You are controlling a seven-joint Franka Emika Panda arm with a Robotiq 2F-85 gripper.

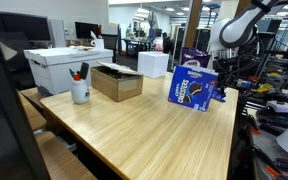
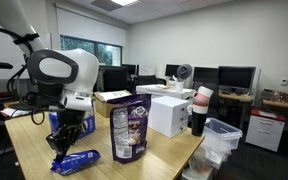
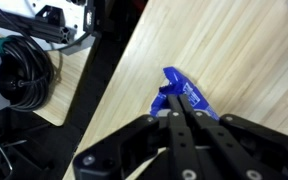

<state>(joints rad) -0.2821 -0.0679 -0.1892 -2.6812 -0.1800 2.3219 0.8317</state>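
Pinching blue packet edge, seemingly: gripper fingers pressed together, low over wooden table.

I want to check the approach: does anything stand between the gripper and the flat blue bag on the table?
Nothing visible does. In the wrist view the gripper sits at the edge of the flat blue bag, with bare table around. The upright bag stands apart, beside it.
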